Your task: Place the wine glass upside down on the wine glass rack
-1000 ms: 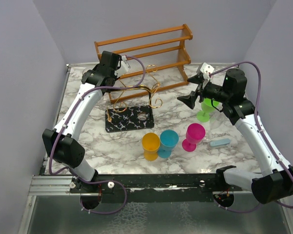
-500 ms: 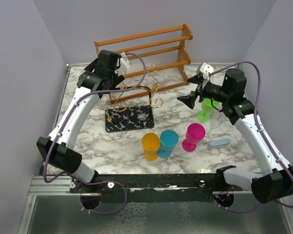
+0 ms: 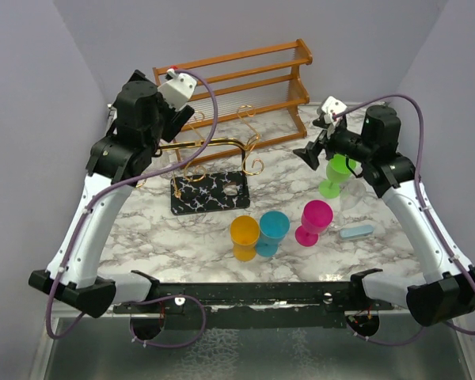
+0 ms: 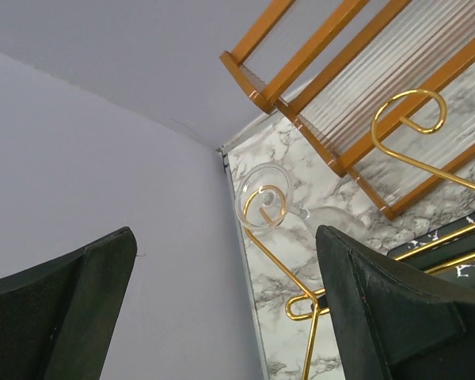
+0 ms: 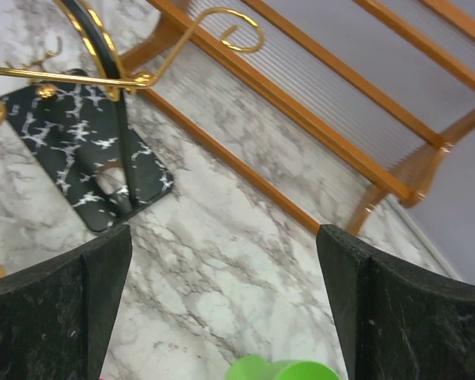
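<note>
Table point(image 3: 142, 229): marble top, and the rack stands on it a little left of centre.
Shelf point(image 3: 245, 75): wooden, two tiers, right behind the rack against the back wall.
Rack point(image 3: 210, 192): gold wire scrolls rising upright from a black veined base.
Left claw point(image 4: 226, 261): up over the rack's left arm, jaws flung wide, nothing in them. The glass shows in the gap, clear of both fingers.
Right claw point(image 5: 223, 237): well off to the rack's right, by the green glass point(image 3: 331, 178), jaws wide and empty too.
Wine glass point(image 4: 253, 190): clear, out at the rack's left end. Its round foot sits at the end curl of a gold arm, stem and bowl running on past it. Can't tell if it hangs straight.
Pink glass point(image 3: 311, 222): right of the rack, nearer side.
Blue cup point(image 3: 273, 232), orange cup point(image 3: 244, 236): side by side, just in front of the rack's base.
</note>
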Available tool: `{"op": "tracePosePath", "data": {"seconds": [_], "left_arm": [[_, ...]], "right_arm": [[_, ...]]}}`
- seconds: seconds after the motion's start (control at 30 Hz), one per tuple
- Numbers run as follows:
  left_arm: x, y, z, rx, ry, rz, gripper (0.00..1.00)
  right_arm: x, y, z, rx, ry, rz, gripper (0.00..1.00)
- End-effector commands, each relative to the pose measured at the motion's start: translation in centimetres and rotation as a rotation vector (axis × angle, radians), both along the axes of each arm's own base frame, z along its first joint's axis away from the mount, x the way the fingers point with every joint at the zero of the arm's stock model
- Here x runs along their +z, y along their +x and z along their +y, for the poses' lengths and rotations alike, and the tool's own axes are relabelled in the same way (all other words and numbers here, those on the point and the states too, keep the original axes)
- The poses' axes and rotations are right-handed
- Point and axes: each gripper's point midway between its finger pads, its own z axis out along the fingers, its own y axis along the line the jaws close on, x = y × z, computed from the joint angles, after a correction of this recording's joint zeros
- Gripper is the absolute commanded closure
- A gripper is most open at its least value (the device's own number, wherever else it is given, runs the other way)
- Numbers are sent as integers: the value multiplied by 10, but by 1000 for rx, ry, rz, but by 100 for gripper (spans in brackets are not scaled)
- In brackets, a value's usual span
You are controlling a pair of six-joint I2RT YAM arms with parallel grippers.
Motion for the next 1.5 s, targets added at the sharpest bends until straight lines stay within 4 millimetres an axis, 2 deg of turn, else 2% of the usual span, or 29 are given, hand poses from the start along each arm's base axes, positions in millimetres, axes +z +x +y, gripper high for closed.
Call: {"op": "tracePosePath", "data": {"seconds": [0.0, 0.17, 0.33, 0.43, 0.57, 0.7, 0.87, 1.0, 1.07, 1.2, 1.47], "left_arm": [[4, -9, -15, -75, -93, -37, 1], [8, -24, -16, -120, -126, -56, 1], [12, -33, -17, -151, -155, -79, 1], [12, -34, -18, -155, -166, -87, 1], [11, -34, -17, -154, -184, -95, 1], [11, -36, -17, -159, -200, -100, 1], [7, -35, -17, -155, -211, -87, 1], [6, -34, -19, -157, -218, -83, 1], [6, -34, -18, -155, -219, -85, 1], [7, -35, -16, -148, -218, -90, 1], [9, -35, -17, -154, -224, -91, 1]], "right_arm": [[7, 16, -39, -192, -159, -61, 1], [-9, 8, -77, -354, -285, -22, 1], [-20, -15, -100, -443, -332, 18, 0], [-31, -28, -113, -466, -336, 51, 1], [-29, -44, -139, -524, -270, 91, 3], [-34, -64, -154, -554, -229, 157, 10], [-50, -76, -175, -624, -252, 230, 22], [-60, -80, -173, -602, -249, 295, 36], [-67, -81, -173, -591, -260, 333, 46], [-83, -79, -183, -627, -305, 386, 59], [-99, -72, -185, -625, -316, 440, 67]]}}
